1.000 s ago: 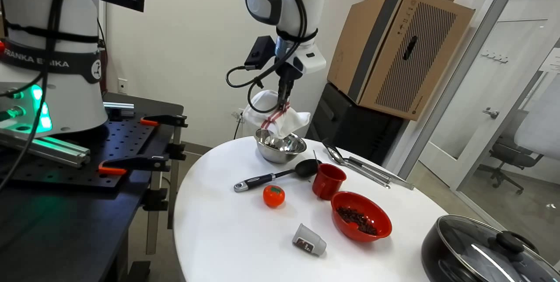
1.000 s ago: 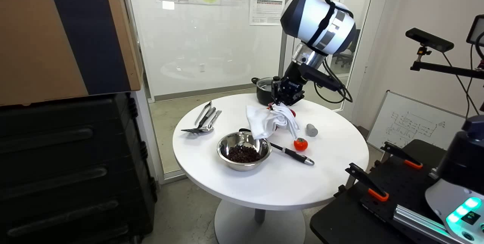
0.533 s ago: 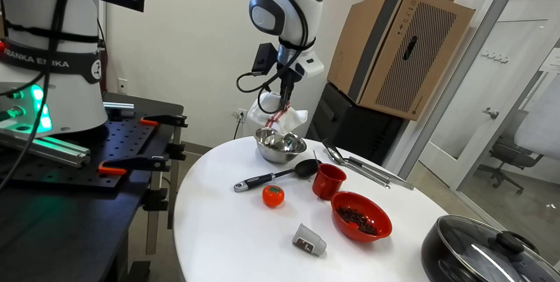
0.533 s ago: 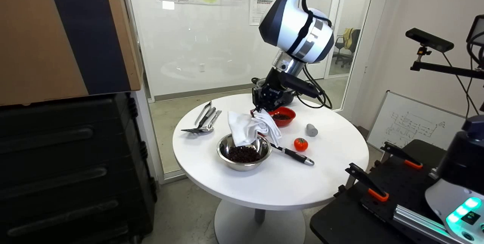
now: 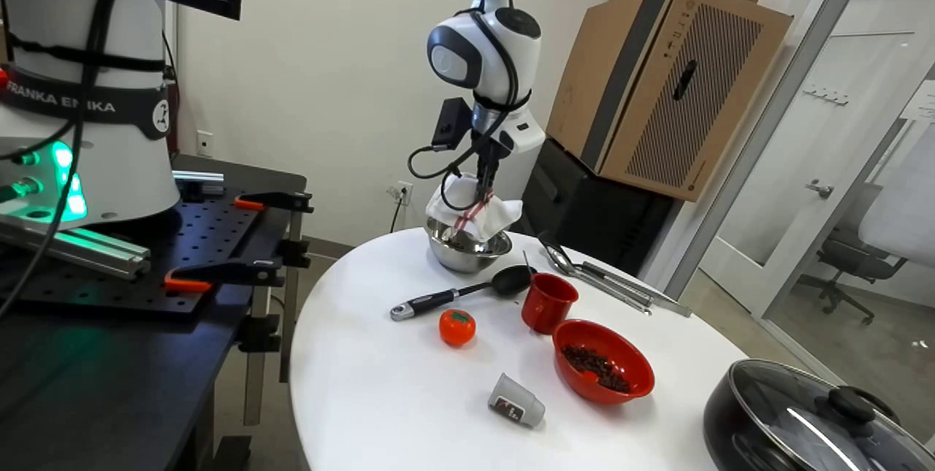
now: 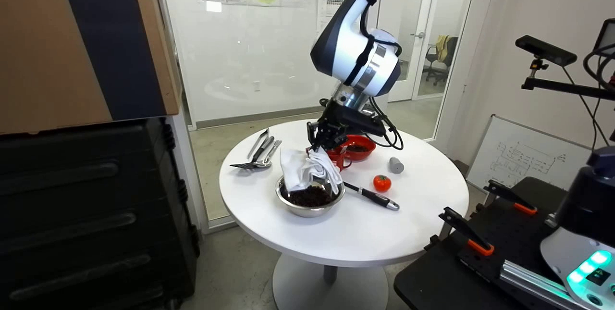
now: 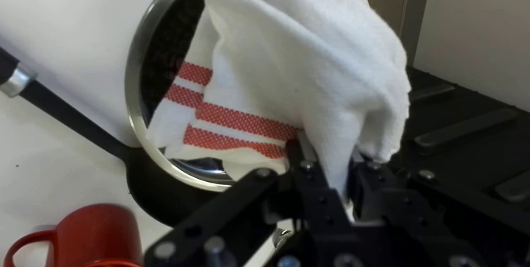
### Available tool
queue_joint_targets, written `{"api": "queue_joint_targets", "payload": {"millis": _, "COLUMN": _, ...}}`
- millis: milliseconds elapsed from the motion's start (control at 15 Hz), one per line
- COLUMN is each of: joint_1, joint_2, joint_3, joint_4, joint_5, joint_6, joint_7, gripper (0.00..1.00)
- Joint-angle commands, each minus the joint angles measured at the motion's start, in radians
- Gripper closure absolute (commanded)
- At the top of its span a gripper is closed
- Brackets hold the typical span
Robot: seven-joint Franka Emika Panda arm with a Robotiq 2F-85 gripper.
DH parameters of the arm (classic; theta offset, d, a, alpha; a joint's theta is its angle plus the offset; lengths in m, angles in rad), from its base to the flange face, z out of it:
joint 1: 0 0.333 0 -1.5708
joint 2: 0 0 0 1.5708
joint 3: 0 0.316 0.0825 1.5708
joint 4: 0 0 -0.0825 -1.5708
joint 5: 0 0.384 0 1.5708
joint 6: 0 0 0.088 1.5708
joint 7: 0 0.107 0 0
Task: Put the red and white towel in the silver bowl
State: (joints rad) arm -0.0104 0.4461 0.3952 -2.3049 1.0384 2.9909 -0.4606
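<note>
Evidently the placing step is in hand, and it looks close to its end. The white cloth towel with red woven bands [image 7: 285, 64] hangs from the black claw [image 7: 329, 155], over the round silver metal bowl [image 7: 134, 72]. The claw is clamped on a gathered pinch of the cloth, seen right of centre in the lower half of the wrist view. In an exterior view, the cloth's lower corners lie within the outline of the bowl, above small dark brown bits [image 6: 312, 198]; the bowl stands on the round white desk [image 6: 379, 233] in the middle of the frame. Whether the cloth touches bits or rim cannot be told.

The next move probably calls for some lowering, perhaps with a small shift, since the folds at the right of the wrist view appear past the rim. Only when the bulk is down inside should the claw part, so that no corner stays draped over the edge.

The towel itself looks soft, rumpled and mostly white. In the wrist view, paired red bands cross it just left of centre, broken by a fold into two offset runs. In an exterior view, the towel [image 6: 324, 166] bunches into tight pleats beneath the claw.
</note>
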Motion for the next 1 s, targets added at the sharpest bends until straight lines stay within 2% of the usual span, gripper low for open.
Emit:
{"api": "queue_joint_targets", "payload": {"millis": 0, "joint_1": 0.013, "joint_2": 0.077, "joint_3": 0.006, "joint_4": 0.055, "joint_5": 0.005, "joint_6": 0.052, "joint_7": -0.014, "gripper": 0.96}}
{"api": "queue_joint_targets", "payload": {"millis": 733, "joint_1": 0.001, "joint_2": 0.142, "joint_3": 0.028, "joint_4": 0.086, "joint_5": 0.013, "joint_6": 0.068, "joint_7": -0.043, "gripper": 0.95}}
{"api": "queue_joint_targets", "payload": {"millis": 800, "joint_1": 0.003, "joint_2": 0.139, "joint_3": 0.022, "joint_4": 0.082, "joint_5": 0.008, "joint_6": 0.065, "joint_7": -0.037, "gripper": 0.59}}
{"api": "queue_joint_targets", "payload": {"millis": 867, "joint_1": 0.002, "joint_2": 0.138, "joint_3": 0.021, "joint_4": 0.08, "joint_5": 0.008, "joint_6": 0.063, "joint_7": -0.035, "gripper": 0.58}}
{"api": "queue_joint_targets", "payload": {"millis": 933, "joint_1": -0.003, "joint_2": 0.136, "joint_3": 0.024, "joint_4": 0.078, "joint_5": 0.012, "joint_6": 0.064, "joint_7": -0.039, "gripper": 0.52}}
